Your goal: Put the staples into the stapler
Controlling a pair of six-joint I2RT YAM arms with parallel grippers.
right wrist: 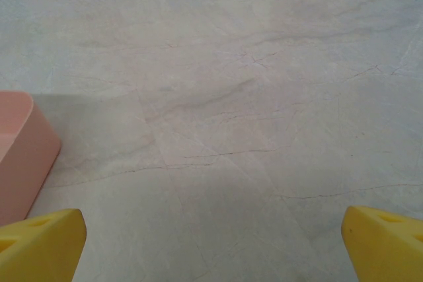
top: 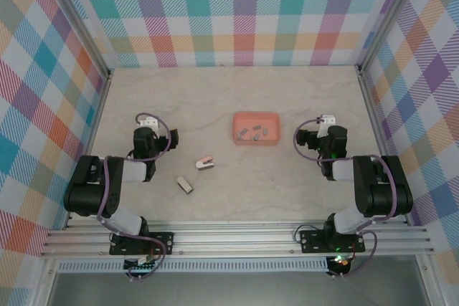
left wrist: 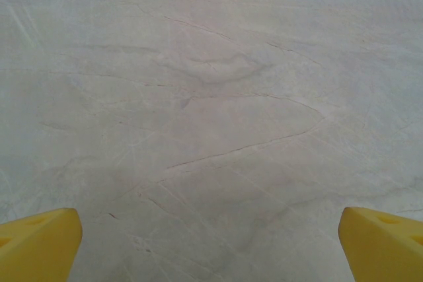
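Yellow fingers (left wrist: 39,246) of the left end effector (left wrist: 211,255) sit closest to the lens in the left wrist view, one in each lower corner. They are spread wide, with bare marbled bench (left wrist: 211,130) between them. We record the same for the right end effector (right wrist: 211,255): its fingers stand far apart and grip nothing. A corner of the coral-pink tray (right wrist: 20,156) lies just beyond its left finger, apart from it.

From the overhead camera we note the arm bases (top: 141,241) bolted to an aluminium rail (top: 237,238) at the near edge, well short of the tray. Between rail and tray, on the left arm's side of the tray, a small grey-beige block (top: 185,185) lies flat on the bench; we cannot tell what it is. Just beyond it, closer to the tray yet clear of it, lies the stapler (top: 206,163), small, pink and white, set at a slant.

Both end effectors stand about level with the tray, one well to each side, neither touching it. The tray rests flat at mid-bench. The staples (top: 254,133) lie inside it: several short grey strips scattered over its floor, separate from one another as far as we can tell.

Behind the tray the bench runs on to checked walls (top: 229,12).
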